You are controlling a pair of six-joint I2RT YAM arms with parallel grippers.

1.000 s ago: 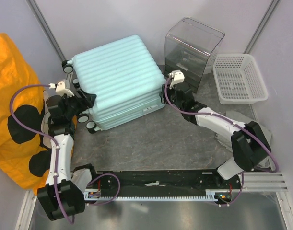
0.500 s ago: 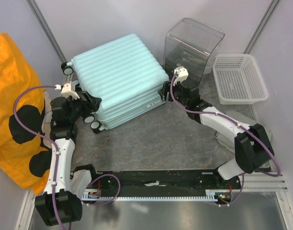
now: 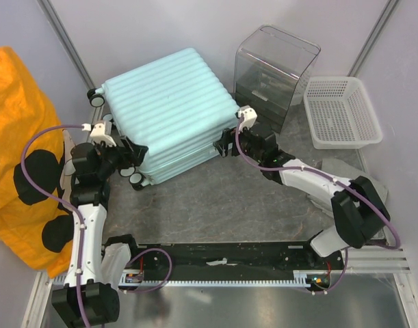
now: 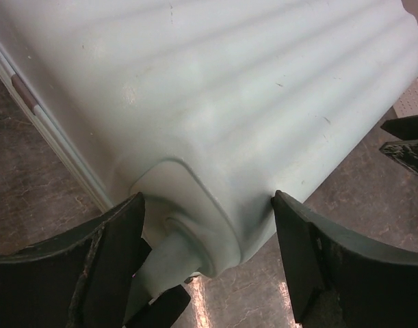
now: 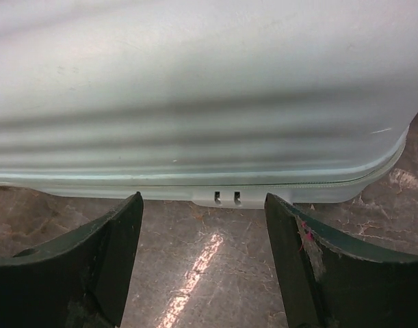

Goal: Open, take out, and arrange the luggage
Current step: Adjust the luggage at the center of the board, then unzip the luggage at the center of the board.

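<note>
Top view: the luggage [image 3: 169,113] lay flat and shut toward the table's [image 3: 215,198] far-left corner, left gripper [image 3: 130,162] at its near-left wheel corner, right gripper [image 3: 226,143] at its right side, both wide and holding nothing. Left wrist: we saw jaws wide either side of a wheel-housing corner [image 4: 195,225], seemingly clear of it. Right wrist: wide jaws faced the seam [image 5: 195,183] and a small two-slot fitting [image 5: 226,197], so we judged opening not yet done; next called for working that seam to lift the top shell.
</note>
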